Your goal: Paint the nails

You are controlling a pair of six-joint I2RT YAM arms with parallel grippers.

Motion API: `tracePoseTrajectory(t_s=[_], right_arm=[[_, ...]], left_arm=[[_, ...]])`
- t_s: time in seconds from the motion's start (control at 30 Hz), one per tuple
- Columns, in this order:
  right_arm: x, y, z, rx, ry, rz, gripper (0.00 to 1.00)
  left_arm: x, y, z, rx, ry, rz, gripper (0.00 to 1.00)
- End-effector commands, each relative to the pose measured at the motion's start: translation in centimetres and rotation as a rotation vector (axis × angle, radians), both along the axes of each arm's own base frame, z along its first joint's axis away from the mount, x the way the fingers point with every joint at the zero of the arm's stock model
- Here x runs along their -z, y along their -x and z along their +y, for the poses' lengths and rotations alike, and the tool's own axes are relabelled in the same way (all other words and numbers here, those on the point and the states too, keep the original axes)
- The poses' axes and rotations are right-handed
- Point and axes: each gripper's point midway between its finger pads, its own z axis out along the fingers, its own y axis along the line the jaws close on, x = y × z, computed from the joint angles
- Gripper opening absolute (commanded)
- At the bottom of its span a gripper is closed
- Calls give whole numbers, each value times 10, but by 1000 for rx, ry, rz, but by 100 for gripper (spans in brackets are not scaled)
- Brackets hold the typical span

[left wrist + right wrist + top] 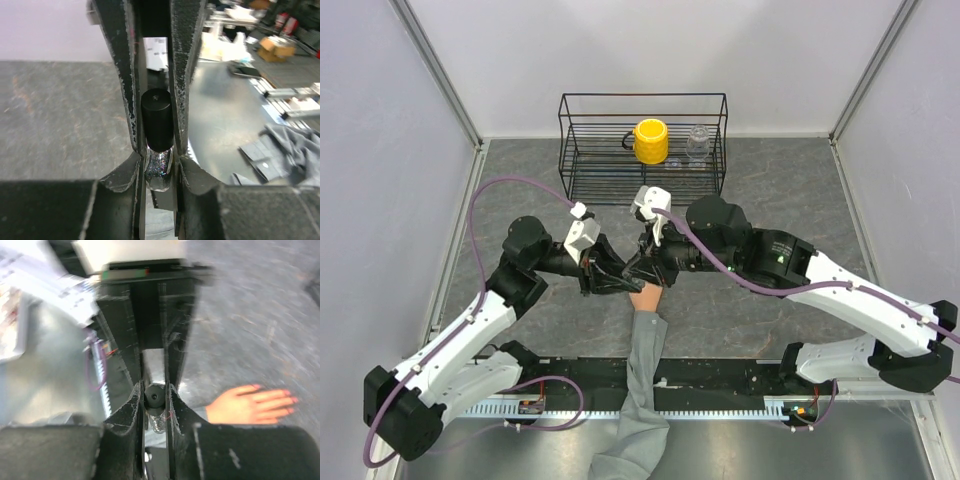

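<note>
My left fingers [122, 75] clamp the glitter polish bottle [159, 162], my right fingers [175, 340] pinch narrowly on its black cap [155, 396] — a skewed twist could slip or spill polish over the mannequin hand [245, 404], nails [292, 400] just beside on the worktop [770, 180].

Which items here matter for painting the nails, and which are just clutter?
Job: mannequin hand and its nails; nail polish bottle, clamped in the left gripper; its black cap, between the jaws of the right gripper.
Lying about: wire rack at the back, with a yellow mug and a clear jar in it.
</note>
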Motion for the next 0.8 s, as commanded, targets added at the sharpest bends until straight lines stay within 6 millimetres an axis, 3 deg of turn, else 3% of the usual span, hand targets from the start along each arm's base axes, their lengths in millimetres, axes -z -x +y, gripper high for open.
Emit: tracePoseTrajectory(t_s=[0.0, 0.03, 0.07, 0.1, 0.13, 0.2, 0.23, 0.27, 0.4, 0.5, 0.53, 0.6, 0.63, 0.77], right_arm=[[-2, -33, -2, 420, -28, -54, 0], [13, -45, -13, 592, 44, -96, 0], [4, -62, -32, 841, 15, -124, 0], [6, -52, -31, 908, 12, -134, 0], [25, -50, -29, 957, 83, -174, 0], [18, -41, -21, 1040, 28, -182, 0], [30, -40, -10, 1035, 72, -203, 0], [27, -39, -3, 1028, 68, -196, 0], [23, -43, 1, 1001, 101, -220, 1], [23, -48, 2, 894, 126, -164, 28], [23, -42, 5, 807, 125, -140, 44], [15, -42, -1, 735, 110, -111, 51], [17, -35, 1, 660, 121, -93, 62], [3, -23, -10, 511, 105, -70, 80]], left_arm=[[-4, -54, 0, -333, -46, -98, 2], [0, -82, 6, -494, -78, -94, 2], [3, -95, 11, -573, -100, -99, 2], [11, -104, 18, -638, -138, -72, 2], [12, -118, 26, -725, -154, -68, 2], [13, -123, 31, -757, -165, -91, 2], [12, -121, 30, -748, -156, -96, 2], [8, -118, 29, -736, -140, -105, 2], [9, -107, 24, -667, -124, -107, 2], [1, -97, 17, -595, -89, -126, 2], [-1, -91, 14, -552, -76, -129, 2], [-1, -79, 9, -475, -62, -136, 2], [-3, -76, 8, -455, -53, -144, 2], [-7, -56, 2, -329, -24, -124, 2]])
